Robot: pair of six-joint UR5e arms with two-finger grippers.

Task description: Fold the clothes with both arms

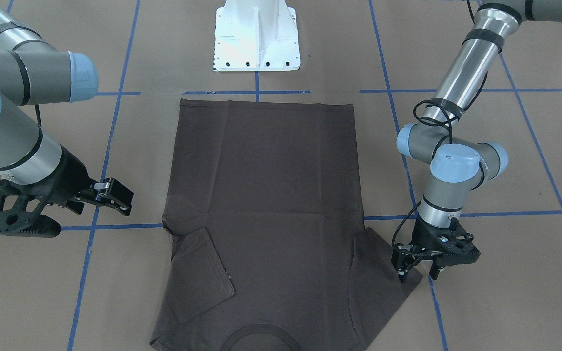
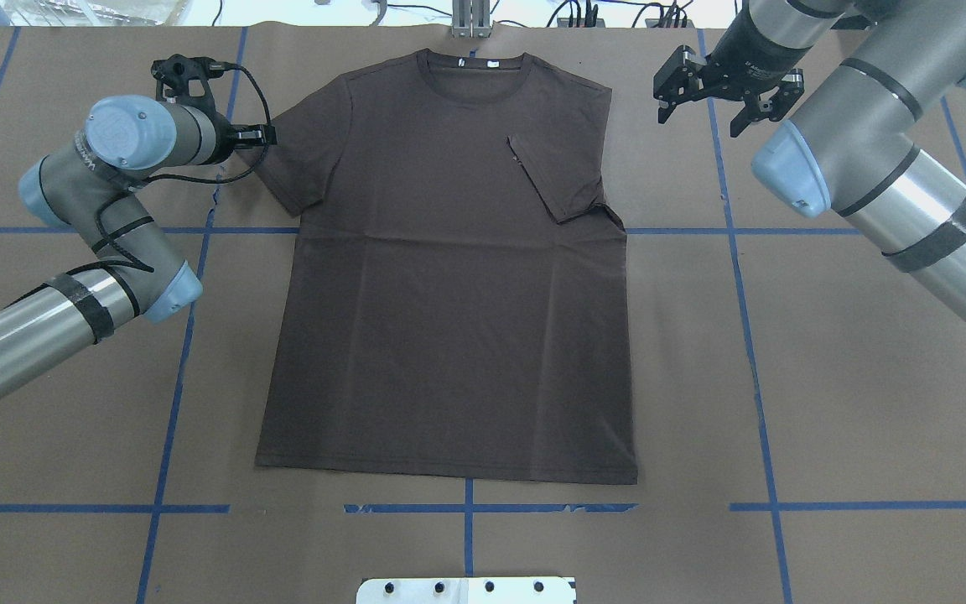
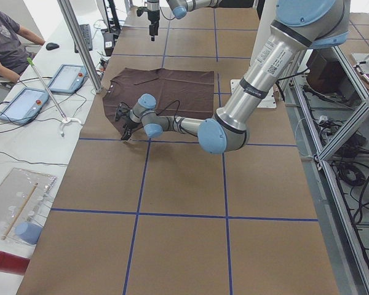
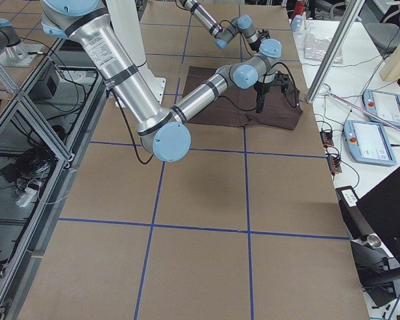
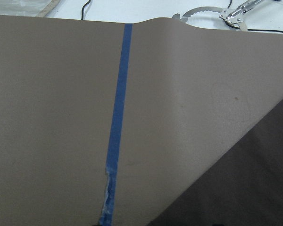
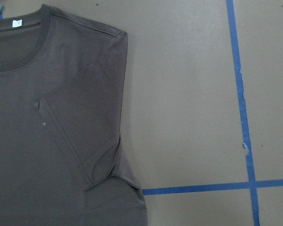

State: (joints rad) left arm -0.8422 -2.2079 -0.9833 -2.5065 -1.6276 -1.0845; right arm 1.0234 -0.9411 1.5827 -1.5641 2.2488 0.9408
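Observation:
The clothes are one dark brown T-shirt [image 2: 449, 294] lying flat on the table, collar [image 2: 470, 71] at the far side from the robot. One sleeve [image 2: 554, 176] is folded in over the chest, which also shows in the right wrist view as sleeve [image 6: 80, 122]. The other sleeve [image 2: 307, 151] lies spread out. My left gripper [image 1: 418, 276] points down at that sleeve's outer corner, open, one finger [image 1: 401, 273] over the fabric and the other past its edge. My right gripper [image 2: 698, 120] hangs open above bare table beside the folded sleeve, holding nothing.
The white base pedestal [image 1: 256, 36] stands near the shirt's hem. Blue tape lines [image 2: 747, 335] grid the brown table. In the exterior left view a seated person [image 3: 6, 37] and tablets [image 3: 24, 104] are at a side desk beyond the table's edge.

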